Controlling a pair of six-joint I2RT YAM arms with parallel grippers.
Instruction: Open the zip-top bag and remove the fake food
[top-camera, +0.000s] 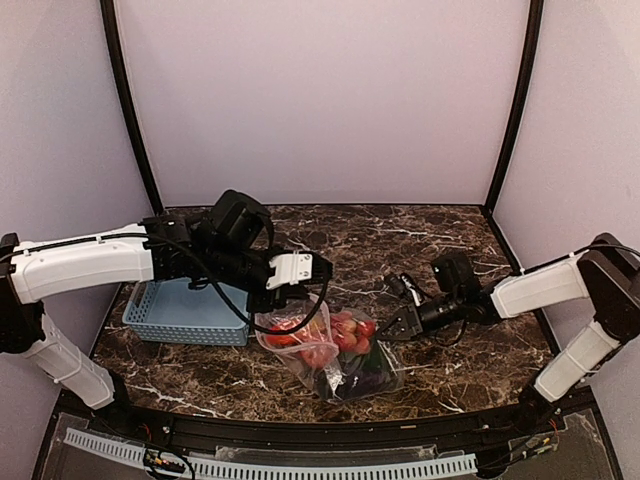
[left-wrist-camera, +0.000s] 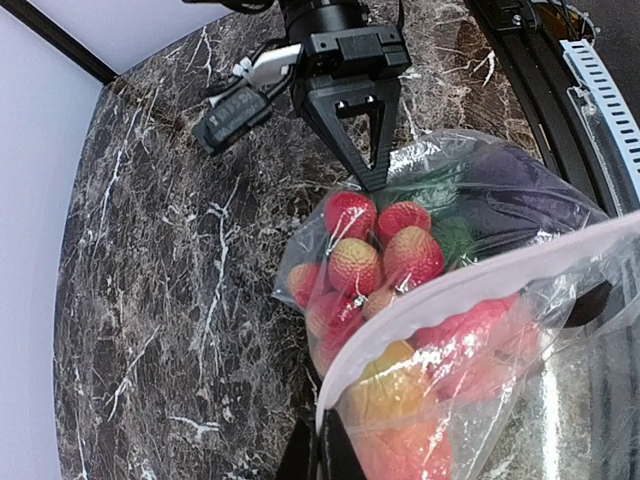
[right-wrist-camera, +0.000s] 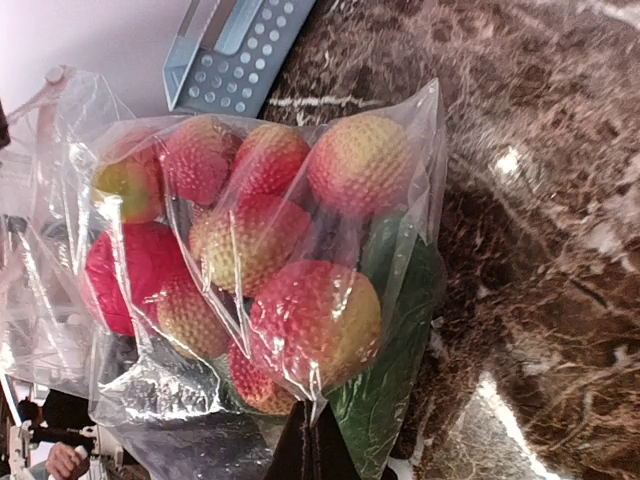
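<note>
The zip-top bag (top-camera: 335, 355) lies on the marble table (top-camera: 440, 240), in front of the arms and just right of the blue basket (top-camera: 185, 310), and the fake food (right-wrist-camera: 315, 320) is all inside it. The left gripper (left-wrist-camera: 318, 450) is closed on the pale zip strip (left-wrist-camera: 480, 280). The right gripper (right-wrist-camera: 305, 445) is closed too, and it seems to pinch a fold of film at the opposite edge. I judge the bag is light, soft and slippery. The thin film will stretch or slide out of the fingers, while the strip is stiffer, so the strip is the better place to hold when pulling the mouth apart. The plastic pieces look hard and not fragile, but they can roll. The left wrist view shows the strip and the dark eggplant (left-wrist-camera: 520, 200), which the right wrist view hardly shows. The right wrist view shows the green vegetable (right-wrist-camera: 395, 370) clearly. The top view shows both arms together.
</note>
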